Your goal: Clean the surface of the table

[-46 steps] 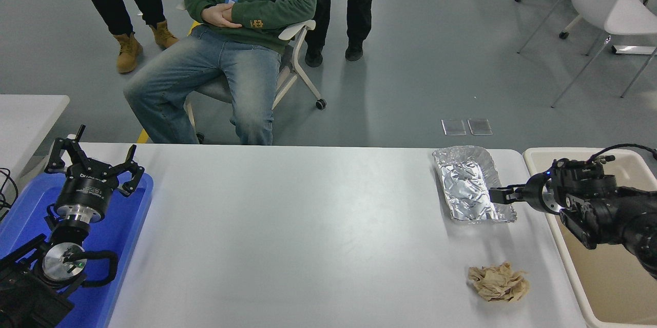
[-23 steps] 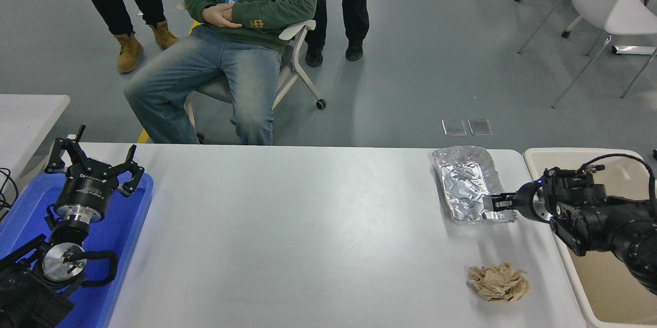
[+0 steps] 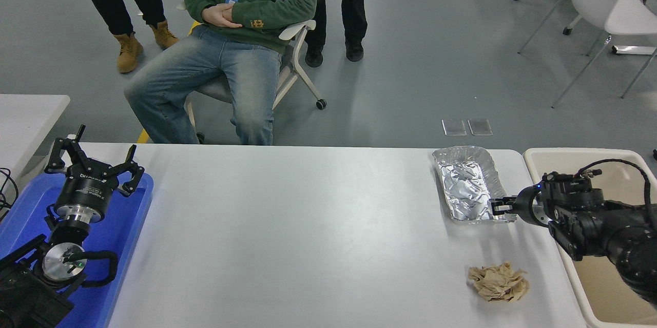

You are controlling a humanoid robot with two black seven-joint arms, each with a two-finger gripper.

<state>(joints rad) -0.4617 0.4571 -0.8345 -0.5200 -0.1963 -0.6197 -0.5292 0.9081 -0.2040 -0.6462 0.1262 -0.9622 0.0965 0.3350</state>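
Observation:
The white table surface [image 3: 308, 235] fills the middle of the head view. A crumpled aluminium foil tray [image 3: 467, 184] lies near its far right corner. A crumpled brown paper ball [image 3: 498, 282] lies at the near right. My right gripper [image 3: 496, 207] comes in from the right and sits at the foil tray's near right rim; whether it holds the rim does not show. My left gripper [image 3: 92, 157] is open and parked at the lower left over a blue tray [image 3: 123, 235].
A beige plastic bin [image 3: 575, 287] stands right of the table, under my right arm. A smaller white table [image 3: 25, 117] is at the left edge. A seated person [image 3: 231, 61] and two standing people are beyond the far edge. White chairs stand at the top right.
My right gripper has dropped toward the foil tray's near right corner, reached a little over it, then drawn back slightly to the rim. The tray and paper ball have not moved.

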